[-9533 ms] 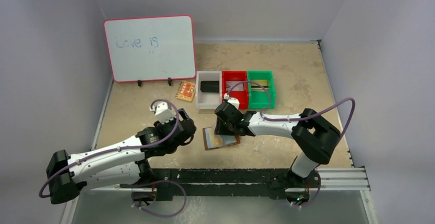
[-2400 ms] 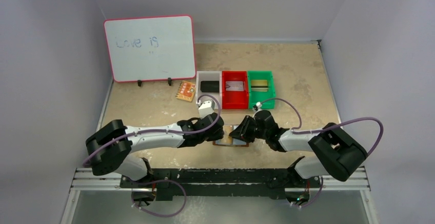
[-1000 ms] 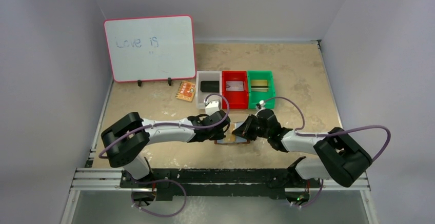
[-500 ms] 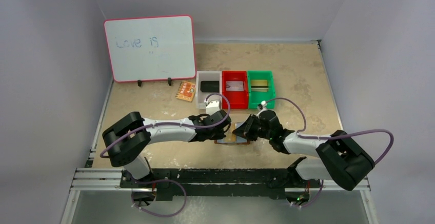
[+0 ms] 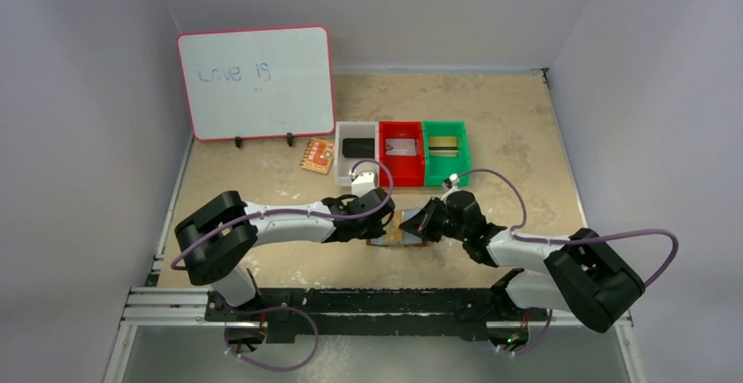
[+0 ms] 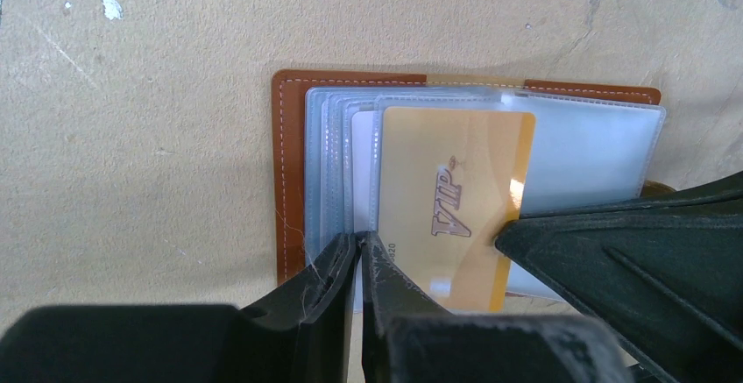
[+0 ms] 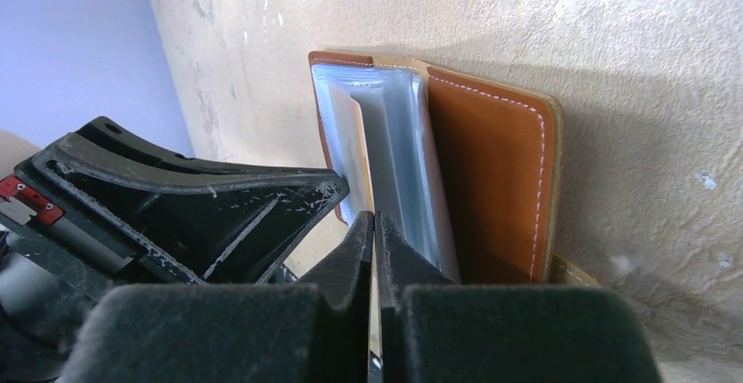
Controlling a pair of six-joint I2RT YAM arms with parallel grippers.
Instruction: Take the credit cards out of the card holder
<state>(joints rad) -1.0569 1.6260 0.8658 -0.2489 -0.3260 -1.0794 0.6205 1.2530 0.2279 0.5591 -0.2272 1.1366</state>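
With left claw (image 6: 357, 251) pinching the card holder (image 6: 289, 164), right claw (image 7: 374, 225) is nipping the gold card (image 6: 447, 190), maybe catching its sleeve.

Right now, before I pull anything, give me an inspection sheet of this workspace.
Surface: beige tabletop, scuffed, with white flecks.
Job's things: card holder lies open, clear sleeves fanned; gold VIP card among the sleeves.
Clutter: whiteboard at the back; white bin, red bin, green bin in a row, one flat item in each; orange patterned notebook beside the white bin.
Grippers: left gripper shut on a sleeve edge; right gripper shut at the sleeve stack, what it pinches unclear.
Cables: purple cables loop over both arms, off the holder.
Surroundings: pale walls on three sides.
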